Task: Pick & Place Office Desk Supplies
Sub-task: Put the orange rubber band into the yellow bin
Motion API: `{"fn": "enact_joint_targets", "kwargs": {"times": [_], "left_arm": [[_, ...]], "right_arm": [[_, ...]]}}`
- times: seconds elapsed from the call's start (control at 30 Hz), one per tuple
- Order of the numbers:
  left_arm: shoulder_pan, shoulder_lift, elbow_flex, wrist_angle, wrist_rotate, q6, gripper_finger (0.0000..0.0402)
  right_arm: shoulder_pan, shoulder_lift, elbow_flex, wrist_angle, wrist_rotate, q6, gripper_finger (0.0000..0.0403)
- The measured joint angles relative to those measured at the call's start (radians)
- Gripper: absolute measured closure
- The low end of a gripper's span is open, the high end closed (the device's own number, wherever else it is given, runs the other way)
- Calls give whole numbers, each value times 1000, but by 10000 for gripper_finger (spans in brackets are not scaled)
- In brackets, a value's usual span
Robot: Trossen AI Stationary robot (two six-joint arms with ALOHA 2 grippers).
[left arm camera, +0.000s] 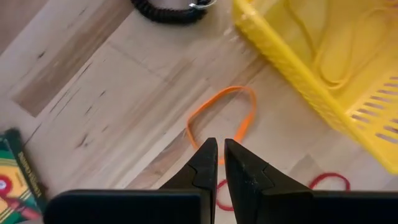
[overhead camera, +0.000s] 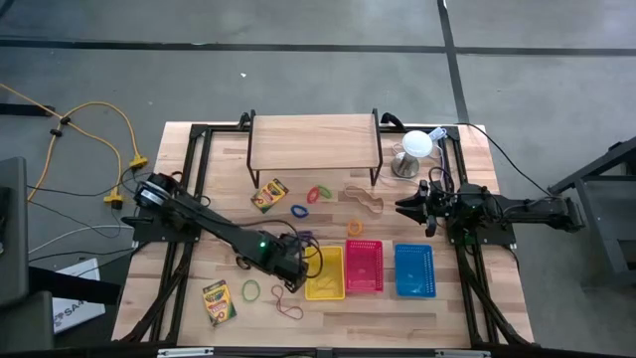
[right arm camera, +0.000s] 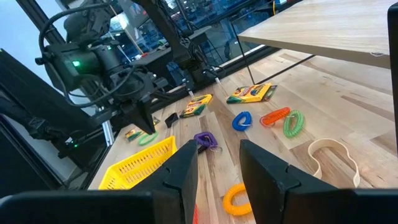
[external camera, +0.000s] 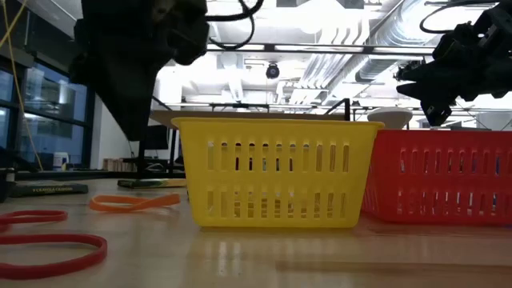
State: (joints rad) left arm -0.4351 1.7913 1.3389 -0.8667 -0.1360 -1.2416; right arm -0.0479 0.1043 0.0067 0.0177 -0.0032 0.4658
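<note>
Wood-plank table (overhead camera: 199, 328) is the stage, and the left gripper (left arm camera: 220, 163) hovers with its fingers pinched nearly together and nothing between them, tips right over the near end of the orange rubber band (left arm camera: 222, 115), probably lining up a grab. Yellow basket (left arm camera: 292, 59) sits at its 2 o'clock, likely the drop spot. Left arm slants in from 10 o'clock, while the right gripper (right arm camera: 217, 171) waits half open, empty, above the table's 3 o'clock side.
</note>
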Motion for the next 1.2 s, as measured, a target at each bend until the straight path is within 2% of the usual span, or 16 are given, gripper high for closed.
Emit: {"fn": "enact_joint_targets", "kwargs": {"times": [0.4,1.2], "left_arm": [[-8,87,1,-2,11,-59,375],[-6,120,-1,-8,30,-83,375]], "right_arm": [[0,0,0,0,0,0,296],[0,0,0,0,0,0,296]]}}
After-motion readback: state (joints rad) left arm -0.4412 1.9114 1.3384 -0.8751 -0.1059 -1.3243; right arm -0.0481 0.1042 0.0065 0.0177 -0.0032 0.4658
